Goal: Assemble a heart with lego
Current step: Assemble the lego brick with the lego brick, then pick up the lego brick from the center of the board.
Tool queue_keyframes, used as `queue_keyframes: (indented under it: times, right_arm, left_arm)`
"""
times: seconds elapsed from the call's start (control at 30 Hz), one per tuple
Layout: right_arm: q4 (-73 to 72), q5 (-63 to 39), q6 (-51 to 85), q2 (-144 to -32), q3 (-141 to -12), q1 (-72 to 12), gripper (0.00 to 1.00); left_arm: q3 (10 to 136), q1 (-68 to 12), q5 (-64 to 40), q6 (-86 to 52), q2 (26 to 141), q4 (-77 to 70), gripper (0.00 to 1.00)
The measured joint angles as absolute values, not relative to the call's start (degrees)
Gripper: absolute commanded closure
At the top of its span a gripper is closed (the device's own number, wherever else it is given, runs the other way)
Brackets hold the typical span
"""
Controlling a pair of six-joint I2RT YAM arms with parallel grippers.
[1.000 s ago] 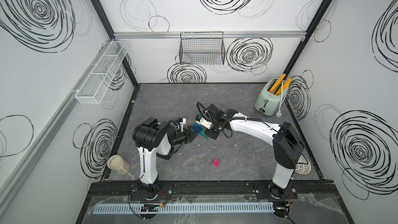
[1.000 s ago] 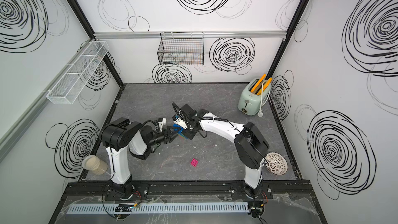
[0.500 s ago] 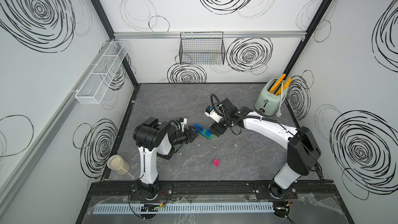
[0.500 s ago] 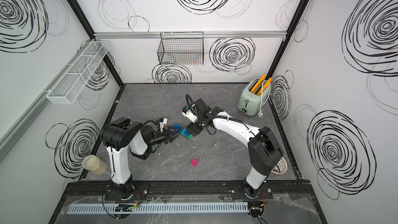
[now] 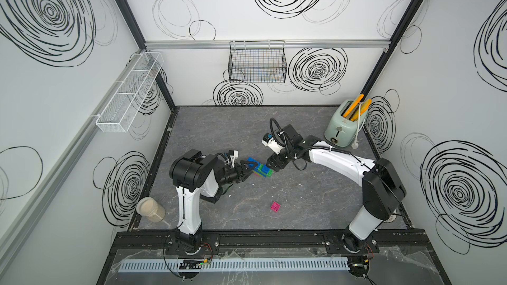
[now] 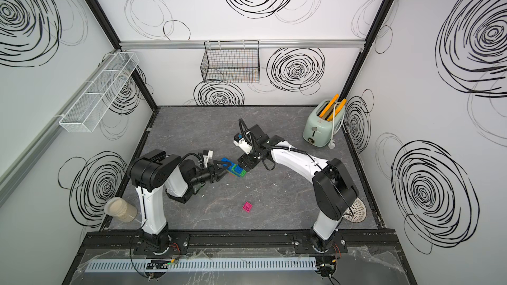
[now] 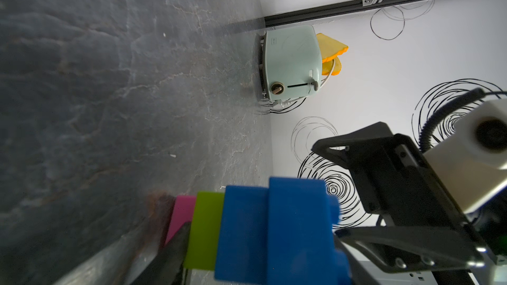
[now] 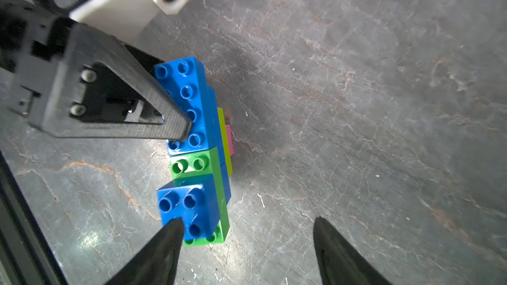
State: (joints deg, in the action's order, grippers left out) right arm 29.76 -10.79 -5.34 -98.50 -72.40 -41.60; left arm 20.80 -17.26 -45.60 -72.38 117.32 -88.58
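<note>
heart (image 5: 260, 170) mid-counter: left hand (image 5: 250, 169) pinching it, right hand (image 8: 247, 223) spread.
Stack stands studs-up, pink tip lowest at the counter (image 5: 315, 196). Left finger (image 8: 156, 100) lies across the long blue brick (image 8: 189, 100). One right fingertip overlaps the square blue brick (image 8: 192, 204), the other is clear. Open counter all round; loose pink brick (image 5: 275, 206) well apart toward the front edge, toaster (image 5: 343, 127) in the far right corner.

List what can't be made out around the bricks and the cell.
- Right wrist view: the left gripper's far finger, behind the heart; only one finger shows.
- Same view: the pink tip brick, mostly behind the lime row.
- Left wrist view: much of the heart, blurred and cut off by the frame edge.
- Both top views: anything in the wire basket, too faint.
</note>
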Motion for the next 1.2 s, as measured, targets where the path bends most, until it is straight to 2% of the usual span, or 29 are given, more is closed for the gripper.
queue_keyframes:
  times: [0.33,0.57,0.9,1.03,1.07,1.2]
  right_arm:
    - [29.61,-8.12,-3.88,-97.36,-72.12,-42.3,0.22]
    - [28.67,-5.23,0.93,-84.97,-62.48,-46.11,0.21]
    - [24.34,-2.57,12.53,-75.16,-43.35,-65.65,0.19]
    - [21.91,-1.3,16.19,-75.46,-39.88,-67.83,0.19]
    - [21.3,-0.99,16.78,-75.9,-39.57,-68.1,0.2]
    - [18.59,0.32,18.11,-78.61,-39.29,-68.51,0.2]
  left_arm:
    - [20.82,-17.21,-45.47,-72.07,117.43,-88.79,0.39]
    - [21.19,-17.21,-45.58,-72.36,117.99,-89.32,0.37]
    - [20.97,-16.97,-45.28,-73.76,118.21,-90.28,0.14]
    - [20.45,-16.69,-45.04,-74.61,117.58,-91.09,0.09]
    - [20.14,-16.53,-44.91,-74.87,117.32,-91.22,0.02]
    - [18.33,-15.59,-44.05,-75.9,115.59,-91.39,0.03]
